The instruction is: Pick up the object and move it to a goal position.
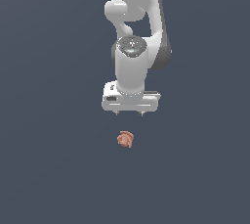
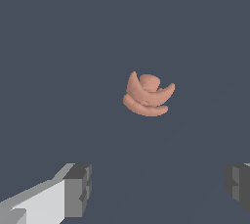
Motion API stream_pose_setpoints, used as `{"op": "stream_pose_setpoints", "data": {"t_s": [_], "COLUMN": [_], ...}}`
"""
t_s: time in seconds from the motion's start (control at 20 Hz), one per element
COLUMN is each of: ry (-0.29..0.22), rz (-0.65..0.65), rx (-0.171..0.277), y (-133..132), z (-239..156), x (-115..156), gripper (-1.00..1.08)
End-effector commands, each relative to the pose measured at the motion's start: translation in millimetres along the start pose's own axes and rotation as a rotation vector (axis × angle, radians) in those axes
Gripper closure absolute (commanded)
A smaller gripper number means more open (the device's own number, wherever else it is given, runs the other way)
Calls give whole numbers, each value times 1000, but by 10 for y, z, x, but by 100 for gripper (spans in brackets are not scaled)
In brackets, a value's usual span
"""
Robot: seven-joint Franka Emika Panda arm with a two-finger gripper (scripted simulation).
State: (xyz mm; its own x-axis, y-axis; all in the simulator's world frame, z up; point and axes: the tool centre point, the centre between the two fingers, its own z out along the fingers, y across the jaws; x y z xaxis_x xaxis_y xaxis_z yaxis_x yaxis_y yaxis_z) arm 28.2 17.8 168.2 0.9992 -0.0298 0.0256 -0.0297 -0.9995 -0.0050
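Note:
The object [image 1: 125, 139] is a small lumpy salmon-orange thing of folded shape, lying on the dark grey floor. My white gripper [image 1: 129, 113] hangs above it, pointing down, a short way off and not touching it. Its jaws stand wide apart and hold nothing. In the wrist view the object [image 2: 147, 95] lies beyond the gap between the two grey fingertips [image 2: 78, 190], clear of both.
The dark grey floor [image 1: 49, 169] spreads flat all around the object. The white arm [image 1: 139, 17] rises behind the gripper in the exterior view.

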Motion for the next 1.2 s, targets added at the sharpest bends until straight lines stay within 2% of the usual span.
{"op": "stream_pose_setpoints", "data": {"t_s": [0.0, 0.6, 1.15], "ry": [-4, -21, -25], "rz": [41, 258, 297], "rx": [0, -6, -9], "y": [17, 111, 128], "z": [96, 655, 789], "x": [83, 472, 527], "gripper": [-92, -92, -92]}}
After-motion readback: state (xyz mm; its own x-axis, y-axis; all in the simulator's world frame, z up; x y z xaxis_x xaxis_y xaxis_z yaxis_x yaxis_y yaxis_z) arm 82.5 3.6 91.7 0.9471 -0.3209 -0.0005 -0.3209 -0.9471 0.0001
